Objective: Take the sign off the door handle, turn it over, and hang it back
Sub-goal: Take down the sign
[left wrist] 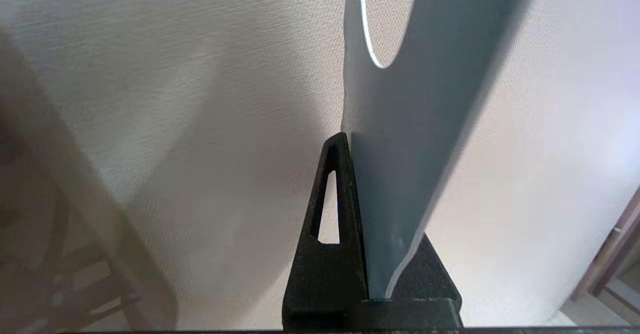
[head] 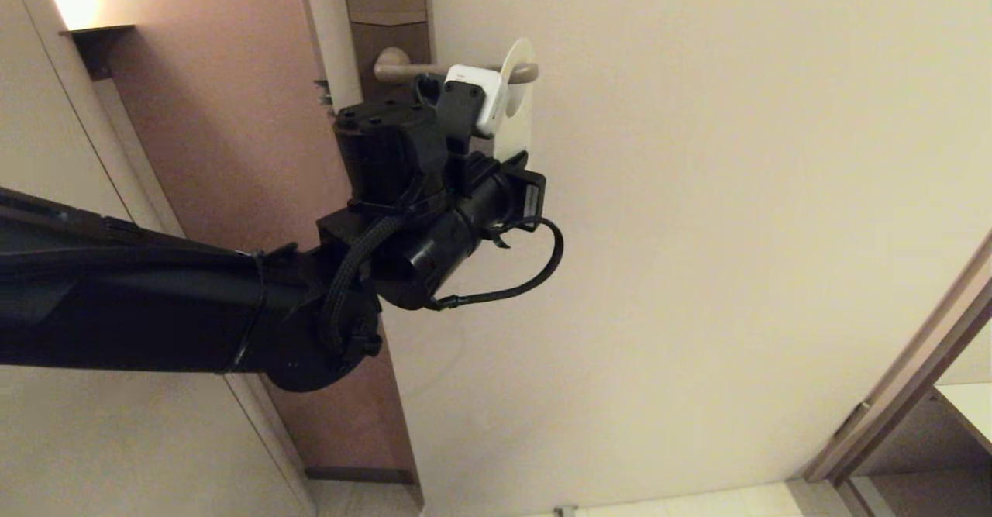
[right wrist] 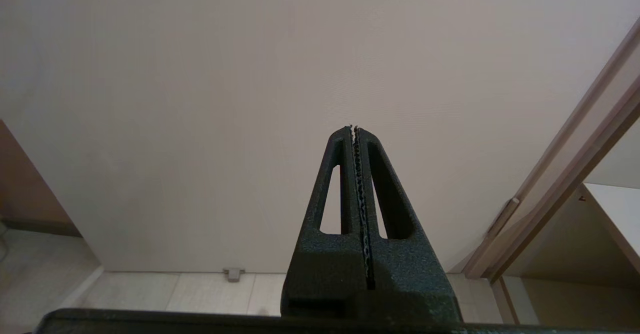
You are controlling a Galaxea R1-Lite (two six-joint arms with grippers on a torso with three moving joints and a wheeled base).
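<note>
Right now your left gripper (left wrist: pixel 357 214) is pinching the lower part of the sign (head: pixel 518 106), holding it edge-on to the door (head: pixel 697 230) with its oval hole around the door handle (head: pixel 457 71), or just at its rounded tip; the head view cannot settle which. Gripping low probably leaves the hole free to slide along the handle. Your right gripper (right wrist: pixel 356 189) is parked facing the door, fingers pressed together on nothing. Count one sign, one handle, two grippers.
</note>
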